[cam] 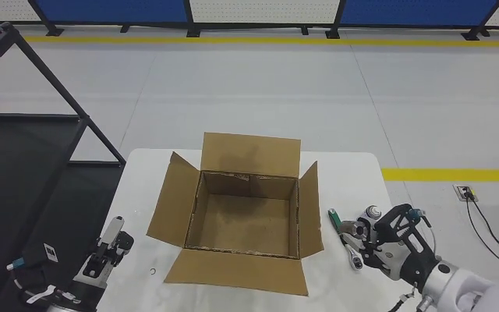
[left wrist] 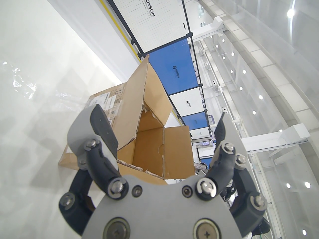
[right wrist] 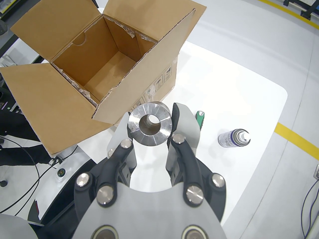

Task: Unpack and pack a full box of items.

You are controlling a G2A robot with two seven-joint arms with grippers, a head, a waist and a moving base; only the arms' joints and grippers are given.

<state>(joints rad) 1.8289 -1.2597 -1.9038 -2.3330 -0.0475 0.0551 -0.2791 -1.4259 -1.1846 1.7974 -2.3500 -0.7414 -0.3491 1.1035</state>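
An open cardboard box [cam: 243,222] stands mid-table with all flaps spread; nothing shows on its floor [right wrist: 109,75]. My right gripper [right wrist: 150,125] is shut on a metal ring with a centre hole [right wrist: 150,123], held above the table to the right of the box [cam: 360,238]. A green-handled tool [right wrist: 200,118] and a spray can [right wrist: 233,138] sit on the table just beyond it. At the table's front left corner, my left gripper [left wrist: 159,135] stands open and holds nothing [cam: 109,249], facing the box [left wrist: 149,135].
The white table [cam: 343,175] has free room to the left and right of the box. A black frame [cam: 47,117] stands off the table's left side. Cables run along the floor at the right [cam: 475,222].
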